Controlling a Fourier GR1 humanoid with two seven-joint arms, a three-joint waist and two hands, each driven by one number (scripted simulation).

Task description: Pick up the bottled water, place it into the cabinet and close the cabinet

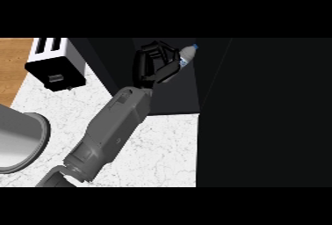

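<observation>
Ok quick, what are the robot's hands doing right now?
Left robot hand: fingers curled round the water bottle, holding it up by the dark cabinet.
Right robot hand: not in the picture, so I can't tell.

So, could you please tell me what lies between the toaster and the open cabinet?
In the head view, a strip of the marble counter lies between the toaster and the cabinet.

- This is a kitchen, judging by its fittings and appliances.
- A counter (162, 145) with a white, grey-veined marble top fills the middle of the view.
- A toaster (55, 63) with two slots on top stands on it at the upper left.
- A dark cabinet (259, 110) rises at the right.
- A grey round metal vessel (19, 140) shows at the left edge.
- A wooden surface (13, 66) lies at the far left.
</observation>
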